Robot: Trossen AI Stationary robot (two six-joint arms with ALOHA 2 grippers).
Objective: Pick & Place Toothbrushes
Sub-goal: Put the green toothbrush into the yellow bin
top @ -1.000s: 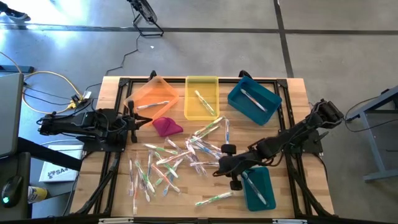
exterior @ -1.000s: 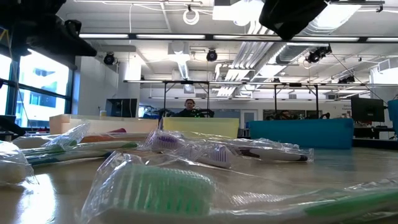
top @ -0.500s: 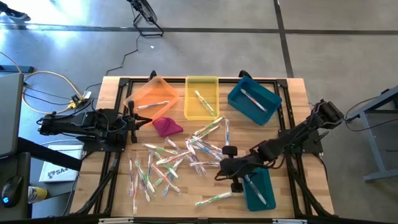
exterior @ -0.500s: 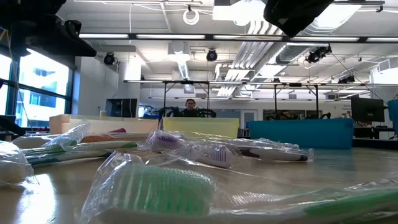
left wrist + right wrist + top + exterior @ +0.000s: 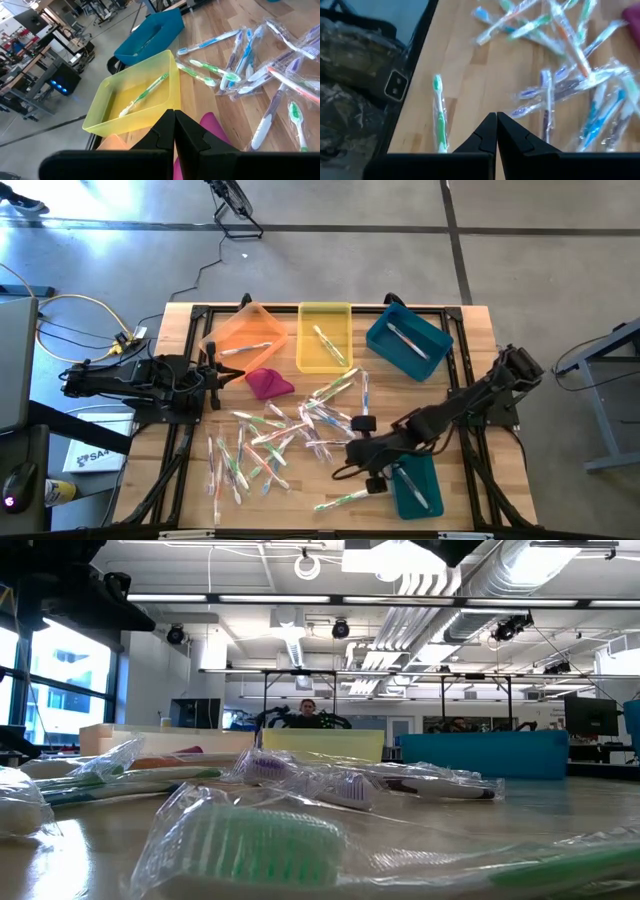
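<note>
Several toothbrushes [image 5: 285, 435] in clear wrappers lie scattered flat on the wooden table's middle; the low view shows them close up [image 5: 240, 840]. One green toothbrush [image 5: 345, 499] lies apart near the front edge [image 5: 438, 112]. My right gripper [image 5: 343, 468] hovers shut over the bare wood between this brush and the pile, pointing slantwise down [image 5: 496, 117], holding nothing. My left gripper [image 5: 232, 375] waits shut at the table's left, beside the magenta cloth [image 5: 268, 383], fingertips together [image 5: 174, 117].
Along the far edge stand an orange bin [image 5: 247, 332], a yellow bin [image 5: 324, 335] and a teal bin [image 5: 408, 340], each with a toothbrush inside. A second teal bin [image 5: 413, 482] with a brush sits at the near right, under my right arm.
My right gripper, still shut, has risen and drifted a little toward the table's near edge; in the low view its dark body has almost left the top of the picture. The toothbrushes have stayed where they lay.
</note>
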